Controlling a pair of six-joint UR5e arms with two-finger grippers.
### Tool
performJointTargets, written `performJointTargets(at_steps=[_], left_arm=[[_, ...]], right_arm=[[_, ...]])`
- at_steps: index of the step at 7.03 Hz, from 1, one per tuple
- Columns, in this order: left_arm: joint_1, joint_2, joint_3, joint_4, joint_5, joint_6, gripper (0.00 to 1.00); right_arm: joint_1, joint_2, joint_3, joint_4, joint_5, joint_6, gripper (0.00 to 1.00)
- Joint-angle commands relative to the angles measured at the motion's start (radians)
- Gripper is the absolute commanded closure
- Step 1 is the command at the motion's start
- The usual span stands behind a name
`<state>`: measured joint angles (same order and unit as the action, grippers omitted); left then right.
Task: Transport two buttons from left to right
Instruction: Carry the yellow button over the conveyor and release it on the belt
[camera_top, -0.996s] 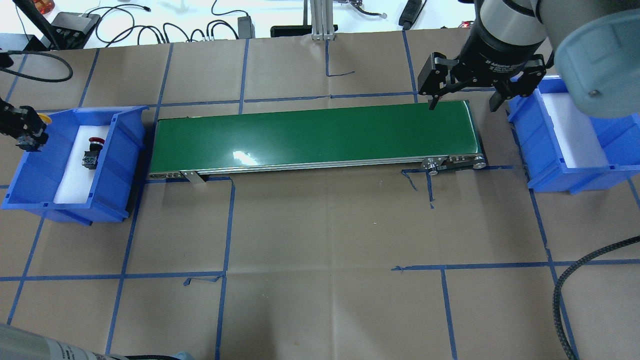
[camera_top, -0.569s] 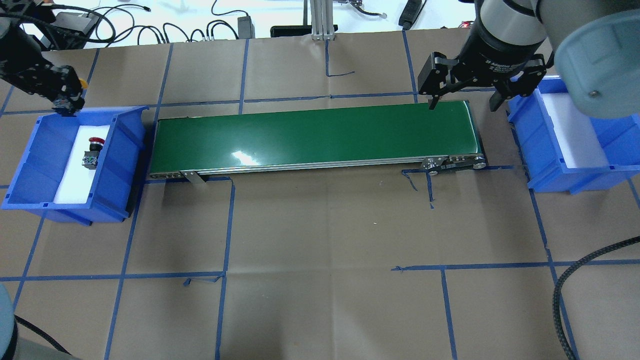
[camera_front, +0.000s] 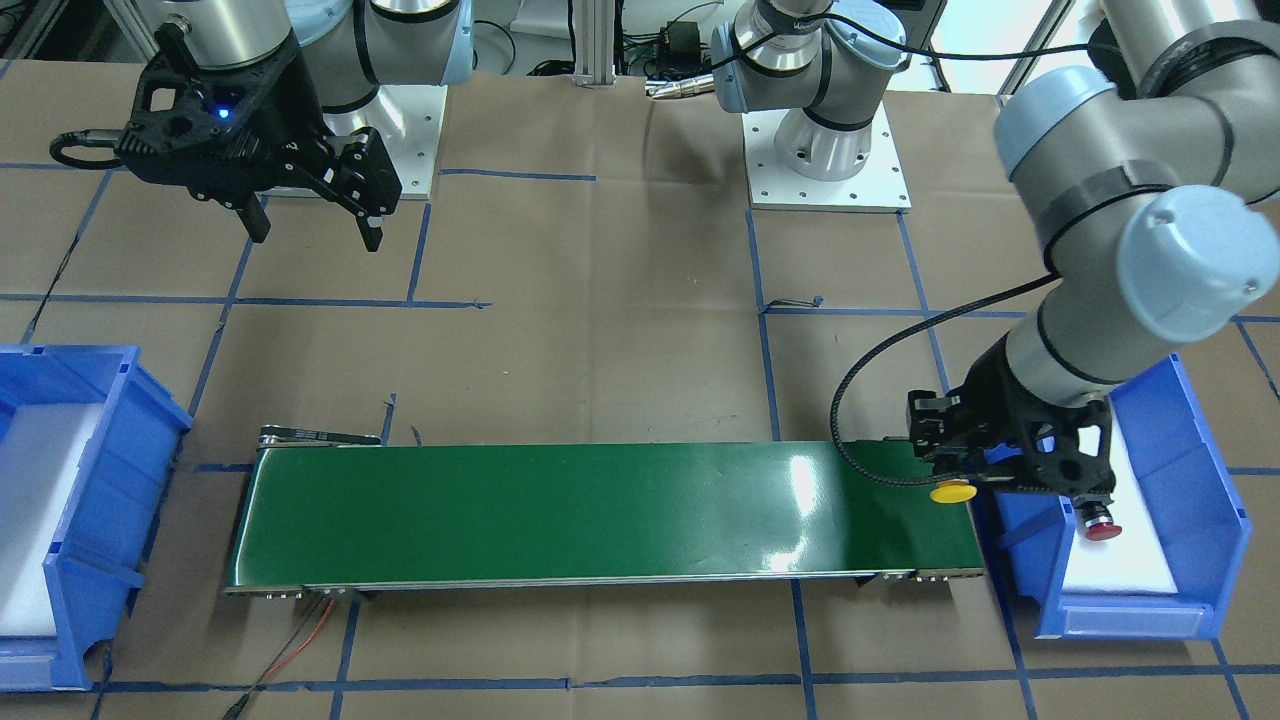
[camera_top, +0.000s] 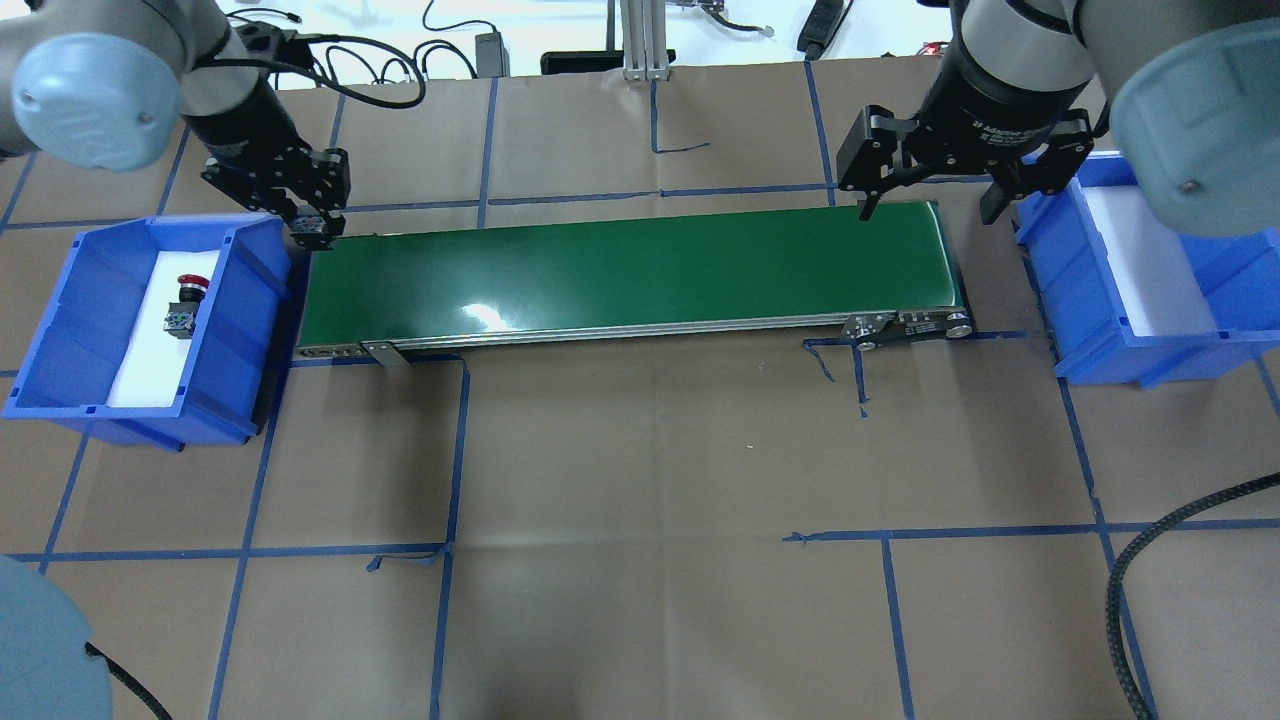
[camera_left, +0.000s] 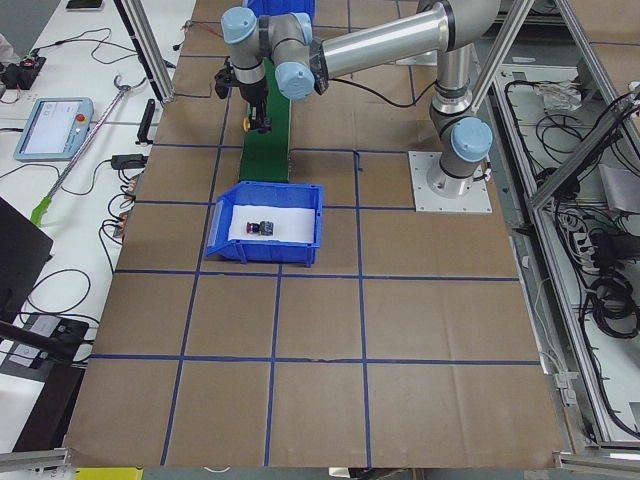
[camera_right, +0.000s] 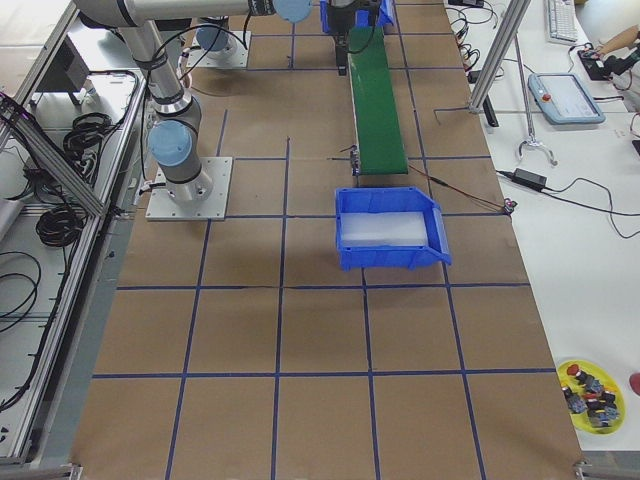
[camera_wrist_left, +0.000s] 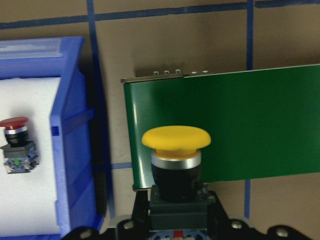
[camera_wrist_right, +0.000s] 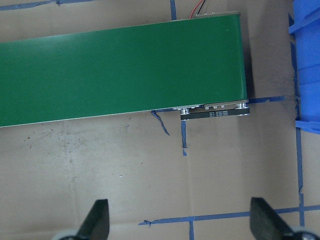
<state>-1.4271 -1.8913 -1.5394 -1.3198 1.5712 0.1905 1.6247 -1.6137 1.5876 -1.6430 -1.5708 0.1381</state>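
Yellow button: clamped by its black body between the fingers of the left gripper, with the mushroom cap projecting ahead of the claw. In the left wrist view the cap sits over the near end of the green conveyor belt, which extends away to one side of the claw.

Red button: lies on the white pad inside the left blue bin, on the side of the left claw away from the belt and apart from it. Its cap points toward the bin's far wall, with the grey-black body behind it.

Right gripper: jaws spread wide with nothing between them, hanging above the paper beside the opposite end of the belt. The right blue bin, lined with a white pad, stands just beside this claw, beyond the belt's end. Brown paper crossed by blue tape lines lies directly beneath the claw.
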Motion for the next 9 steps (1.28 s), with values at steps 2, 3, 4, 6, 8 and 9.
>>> performJointTargets(at_steps=[2, 3, 4, 6, 8, 9], left_arm=[[-0.027, -0.037, -0.191, 0.238, 0.007, -0.025, 0.89], [-0.027, -0.04, -0.209, 0.263, 0.007, -0.025, 0.89], [-0.027, -0.042, -0.209, 0.266, 0.007, -0.026, 0.8], [-0.027, -0.042, -0.211, 0.268, 0.0, -0.026, 0.0], [-0.027, -0.035, -0.188, 0.264, 0.0, -0.026, 0.0], [-0.027, -0.017, -0.182, 0.264, -0.002, -0.025, 0.0]], right_arm=[[0.001, 0.0, 0.003, 0.002, 0.0, 0.0, 0.0], [0.001, 0.001, 0.003, 0.002, 0.0, 0.0, 0.0], [0.0, 0.001, 0.003, 0.002, 0.0, 0.0, 0.0], [0.001, 0.001, 0.003, -0.001, 0.0, 0.0, 0.0], [0.001, 0.001, 0.003, -0.006, 0.0, -0.002, 0.0], [0.001, 0.001, 0.003, -0.008, 0.0, -0.002, 0.0]])
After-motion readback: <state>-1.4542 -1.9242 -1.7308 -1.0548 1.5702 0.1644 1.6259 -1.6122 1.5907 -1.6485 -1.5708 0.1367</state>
